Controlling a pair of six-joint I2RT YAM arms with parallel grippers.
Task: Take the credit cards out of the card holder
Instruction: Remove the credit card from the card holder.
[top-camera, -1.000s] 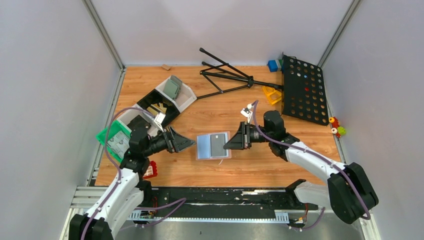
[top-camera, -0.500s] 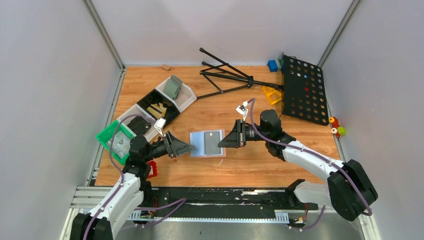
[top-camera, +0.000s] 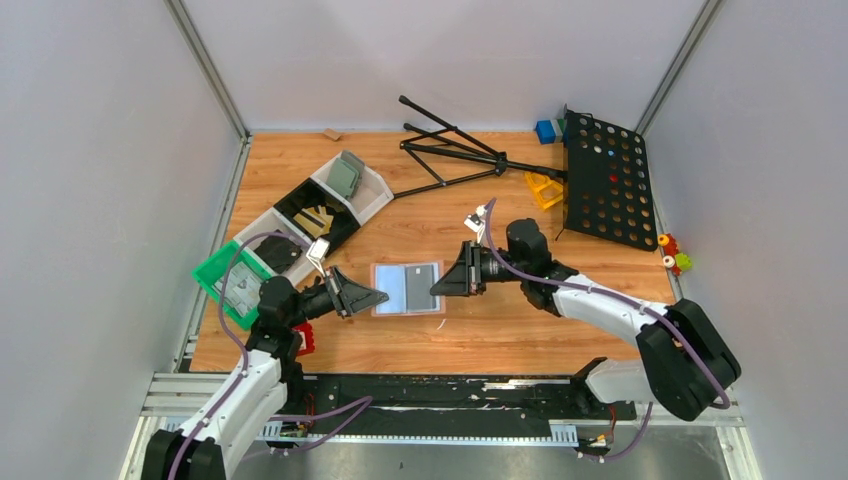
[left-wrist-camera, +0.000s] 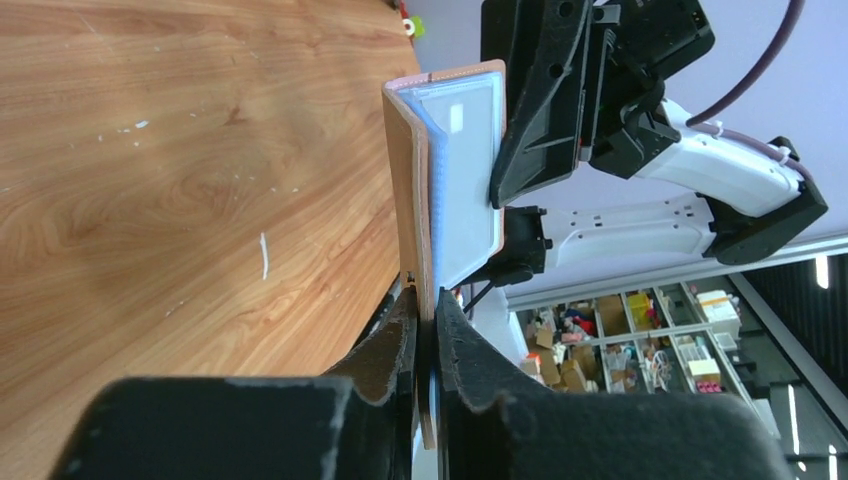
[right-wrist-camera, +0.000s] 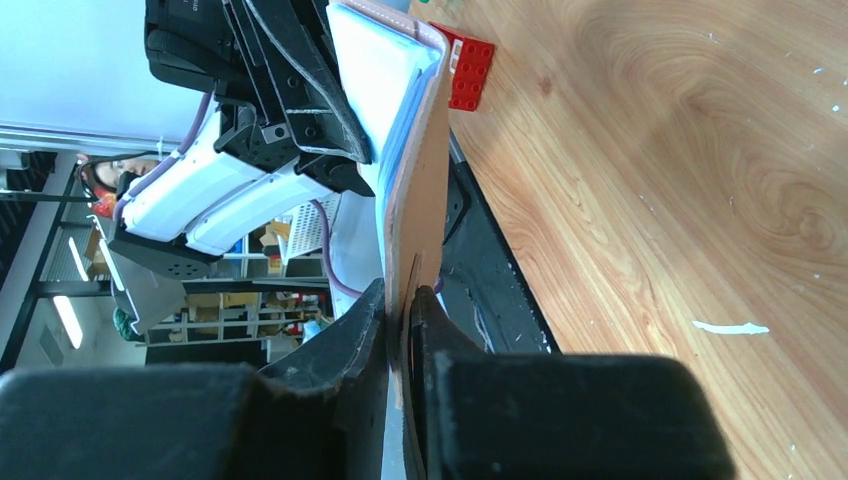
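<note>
Wooden surface (top-camera: 450, 215), middle area: card holder (top-camera: 405, 288), blue-grey face up, held between both arms. Left end effector (top-camera: 376, 296) pinched shut on its left tan edge. Right end effector (top-camera: 438, 288) clamped likewise on the opposite edge.

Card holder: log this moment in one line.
card holder: flat, face up | left gripper: shut on its left edge | right gripper: shut on its right edge
</note>
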